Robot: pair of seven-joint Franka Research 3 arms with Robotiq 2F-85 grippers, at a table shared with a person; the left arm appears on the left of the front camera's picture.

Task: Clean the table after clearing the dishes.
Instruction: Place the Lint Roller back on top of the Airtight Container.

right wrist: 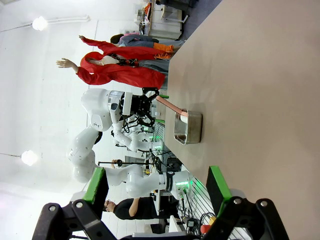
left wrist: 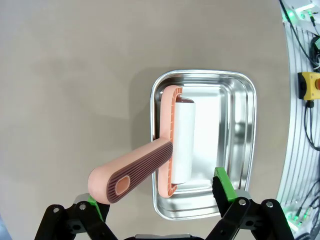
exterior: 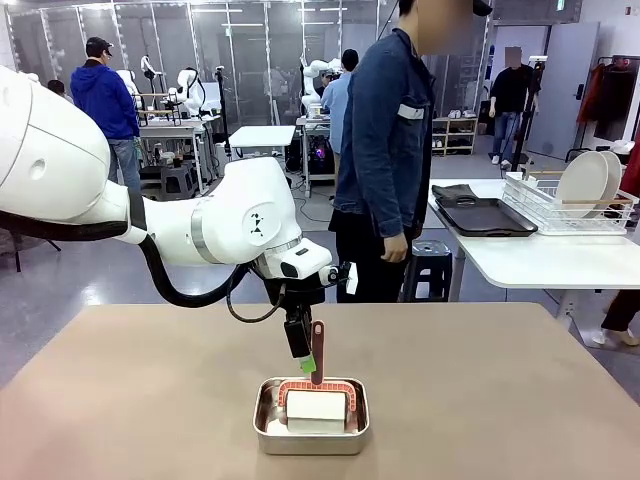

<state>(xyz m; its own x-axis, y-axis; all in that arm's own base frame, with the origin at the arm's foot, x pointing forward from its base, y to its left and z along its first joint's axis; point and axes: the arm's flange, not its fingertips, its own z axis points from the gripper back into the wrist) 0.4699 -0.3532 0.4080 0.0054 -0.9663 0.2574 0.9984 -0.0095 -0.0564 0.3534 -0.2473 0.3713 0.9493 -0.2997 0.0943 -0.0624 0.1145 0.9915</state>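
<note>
While the pink lint roller (left wrist: 165,165) rests in the steel pan (left wrist: 245,150) on the tabletop (left wrist: 75,75), the left tool (left wrist: 157,200) hangs open above its handle, and the right tool (right wrist: 157,190) is open too.

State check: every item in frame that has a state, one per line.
left gripper: open, jaws either side of the roller handle, not clamped
right gripper: open, holding nothing
lint roller: roll lying in the pan, handle tilted up out of it
steel pan: upright on the table, holds the roller
table: dishes cleared off
dish rack: on the white side table, plates standing in it
dark tray: flat beside the rack
</note>
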